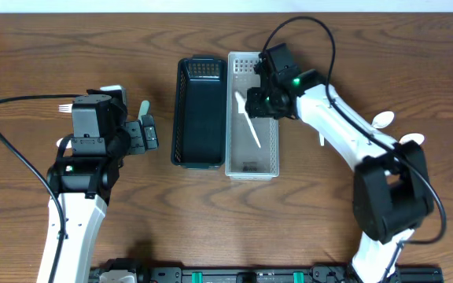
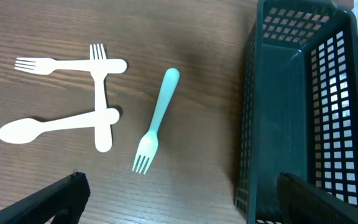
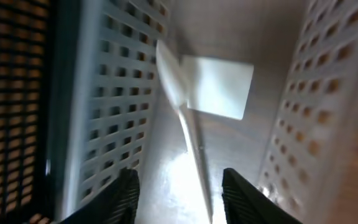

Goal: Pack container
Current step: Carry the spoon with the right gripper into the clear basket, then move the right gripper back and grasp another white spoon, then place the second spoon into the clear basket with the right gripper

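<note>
A white basket (image 1: 272, 149) and a dark basket (image 1: 181, 118) stand side by side mid-table. A white utensil (image 1: 248, 119) lies in the white basket; in the right wrist view it (image 3: 182, 112) runs along the basket floor (image 3: 166, 180). My right gripper (image 1: 262, 102) hangs open just above it (image 3: 180, 198), holding nothing. My left gripper (image 1: 146, 134) is open and empty (image 2: 179, 208), left of the dark basket (image 2: 291, 106). Ahead of it lie a teal fork (image 2: 157, 118), two white forks (image 2: 67, 65) (image 2: 102, 99) and a white spoon (image 2: 48, 127).
Two white spoons (image 1: 382, 119) (image 1: 412, 139) lie on the table at the right, near the right arm. A white fork (image 1: 61, 108) sticks out by the left arm. A white label (image 3: 219, 87) lies on the white basket's floor.
</note>
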### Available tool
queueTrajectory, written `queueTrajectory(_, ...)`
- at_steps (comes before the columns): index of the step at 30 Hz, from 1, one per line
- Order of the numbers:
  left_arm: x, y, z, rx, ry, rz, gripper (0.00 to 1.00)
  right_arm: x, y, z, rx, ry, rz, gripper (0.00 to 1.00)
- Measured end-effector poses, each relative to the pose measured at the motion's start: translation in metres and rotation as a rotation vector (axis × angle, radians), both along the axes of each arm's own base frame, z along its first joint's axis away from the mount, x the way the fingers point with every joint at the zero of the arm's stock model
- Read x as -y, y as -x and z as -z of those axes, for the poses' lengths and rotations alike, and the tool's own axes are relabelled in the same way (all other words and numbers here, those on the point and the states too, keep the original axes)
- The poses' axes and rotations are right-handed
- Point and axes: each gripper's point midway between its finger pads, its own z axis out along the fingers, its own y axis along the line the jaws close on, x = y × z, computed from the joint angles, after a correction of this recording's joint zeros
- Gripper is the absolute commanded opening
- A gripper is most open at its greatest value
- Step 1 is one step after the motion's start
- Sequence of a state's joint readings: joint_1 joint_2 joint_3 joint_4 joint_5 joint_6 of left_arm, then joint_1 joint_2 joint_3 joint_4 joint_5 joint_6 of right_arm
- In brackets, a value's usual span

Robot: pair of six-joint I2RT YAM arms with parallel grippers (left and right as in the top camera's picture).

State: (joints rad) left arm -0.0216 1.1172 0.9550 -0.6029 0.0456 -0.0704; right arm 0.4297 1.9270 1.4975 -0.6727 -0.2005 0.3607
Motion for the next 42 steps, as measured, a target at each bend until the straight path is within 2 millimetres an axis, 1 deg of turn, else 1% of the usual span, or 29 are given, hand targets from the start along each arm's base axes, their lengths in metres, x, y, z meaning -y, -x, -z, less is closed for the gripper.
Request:
queueTrajectory(1, 0.0, 0.0, 0.0, 0.0, 0.0, 0.0, 0.98, 0.004, -0.002, -0.012, 0.03, -0.002, -0.005, 0.47)
queueTrajectory(2, 0.0, 0.0, 0.0, 0.0, 0.0, 0.0, 0.98, 0.015, -0.006, -0.03, 0.074, 0.0, 0.002, 0.47)
queueTrajectory(4, 0.0, 0.0, 0.0, 0.0, 0.0, 0.0, 0.98, 0.04, -0.015, -0.059, 0.144, 0.009, 0.039, 0.47)
queueTrajectory(5, 0.0, 0.0, 0.0, 0.0, 0.0, 0.0, 0.98, 0.062, -0.021, -0.078, 0.19, 0.021, 0.078, 0.46)
queueTrajectory(6, 0.0, 0.0, 0.0, 0.0, 0.0, 0.0, 0.98, 0.083, -0.026, -0.093, 0.223, 0.034, 0.113, 0.45)
queueTrajectory(7, 0.0, 0.0, 0.0, 0.0, 0.0, 0.0, 0.98, 0.1, -0.029, -0.103, 0.246, 0.045, 0.144, 0.43)
queueTrajectory(8, 0.0, 0.0, 0.0, 0.0, 0.0, 0.0, 0.98, 0.124, -0.031, -0.112, 0.261, 0.064, 0.184, 0.43)
queueTrajectory(9, 0.0, 0.0, 0.0, 0.0, 0.0, 0.0, 0.98, 0.145, -0.031, -0.116, 0.262, 0.085, 0.22, 0.42)
queueTrajectory(10, 0.0, 0.0, 0.0, 0.0, 0.0, 0.0, 0.98, 0.164, -0.03, -0.115, 0.247, 0.107, 0.251, 0.41)
queueTrajectory(11, 0.0, 0.0, 0.0, 0.0, 0.0, 0.0, 0.98, 0.181, -0.027, -0.109, 0.219, 0.129, 0.276, 0.39)
queueTrajectory(13, 0.0, 0.0, 0.0, 0.0, 0.0, 0.0, 0.98, 0.201, -0.02, -0.089, 0.136, 0.158, 0.298, 0.38)
queueTrajectory(14, 0.0, 0.0, 0.0, 0.0, 0.0, 0.0, 0.98, 0.206, -0.016, -0.076, 0.09, 0.167, 0.3, 0.38)
queueTrajectory(16, 0.0, 0.0, 0.0, 0.0, 0.0, 0.0, 0.98, 0.208, -0.011, -0.052, 0.005, 0.178, 0.293, 0.38)
queueTrajectory(18, 0.0, 0.0, 0.0, 0.0, 0.0, 0.0, 0.98, 0.206, -0.008, -0.024, -0.074, 0.185, 0.279, 0.4)
queueTrajectory(20, 0.0, 0.0, 0.0, 0.0, 0.0, 0.0, 0.98, 0.204, -0.006, -0.004, -0.128, 0.19, 0.269, 0.4)
queueTrajectory(31, 0.0, 0.0, 0.0, 0.0, 0.0, 0.0, 0.98, 0.175, 0.007, 0.069, -0.304, 0.239, 0.18, 0.39)
queueTrajectory(34, 0.0, 0.0, 0.0, 0.0, 0.0, 0.0, 0.98, 0.175, 0.011, 0.086, -0.34, 0.272, 0.173, 0.39)
queueTrajectory(37, 0.0, 0.0, 0.0, 0.0, 0.0, 0.0, 0.98, 0.179, 0.014, 0.1, -0.37, 0.303, 0.18, 0.39)
queueTrajectory(38, 0.0, 0.0, 0.0, 0.0, 0.0, 0.0, 0.98, 0.18, 0.014, 0.1, -0.371, 0.307, 0.183, 0.38)
queueTrajectory(40, 0.0, 0.0, 0.0, 0.0, 0.0, 0.0, 0.98, 0.182, 0.012, 0.101, -0.364, 0.318, 0.187, 0.31)
queueTrajectory(41, 0.0, 0.0, 0.0, 0.0, 0.0, 0.0, 0.98, 0.182, 0.012, 0.101, -0.363, 0.321, 0.188, 0.25)
queueTrajectory(42, 0.0, 0.0, 0.0, -0.001, 0.0, 0.0, 0.98, 0.183, 0.012, 0.101, -0.362, 0.327, 0.189, 0.2)
